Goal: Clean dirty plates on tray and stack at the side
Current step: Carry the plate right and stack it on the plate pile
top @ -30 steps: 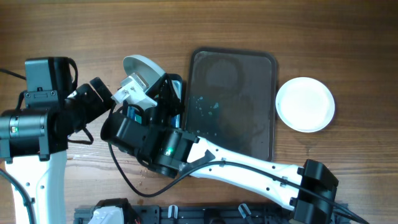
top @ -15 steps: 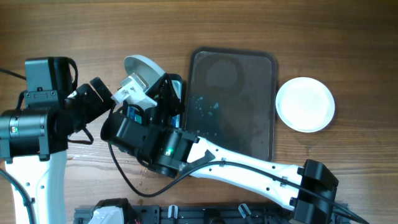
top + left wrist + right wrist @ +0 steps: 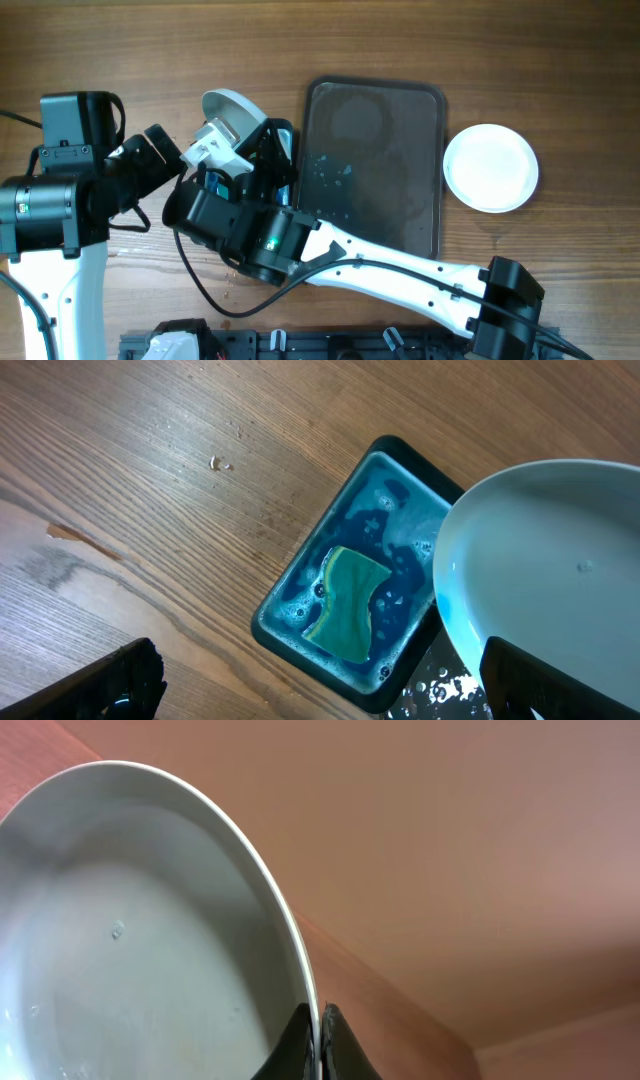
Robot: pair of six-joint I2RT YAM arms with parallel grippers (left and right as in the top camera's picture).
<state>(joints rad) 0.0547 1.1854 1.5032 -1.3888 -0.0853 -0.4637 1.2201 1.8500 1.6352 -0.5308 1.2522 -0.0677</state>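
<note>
Right tool (image 3: 318,1038) in right wrist view: its 2 dark fingertips are pinched on the rim of the held plate (image 3: 130,950), 1 on each side of the edge, so it is gripping the plate. The plate face looks white and wet, with a few small droplets and no blue visible here; a plain brownish background lies behind. Left wrist view: left tool (image 3: 325,680) has its fingers (image 3: 110,685) spread wide at the 2 bottom corners, so it is open. The held plate fills the right side, tilted, white, with 1 droplet on its face, and its lower edge hangs over the right end of the blue tub (image 3: 300,600). The tub sits on the wooden counter (image 3: 150,490) with soapy blue water in it, and a green sponge (image 3: 347,605) lies inside toward the near end. Water drops (image 3: 440,685) are on the counter just beside the tub. Overhead view: the held plate is up off the counter, tilted, left of the tray (image 3: 400,200) and above the far end of the tub, which is mostly hidden by the right arm. The right arm (image 3: 400,275) reaches in from bottom right, the left arm (image 3: 60,200) from the left. The tray lies flat at centre, with small blue smears (image 3: 335,170) on its left half. A clean plate stack (image 3: 490,167) sits on the counter just right of the tray; cannot tell how many plates are in it.
</note>
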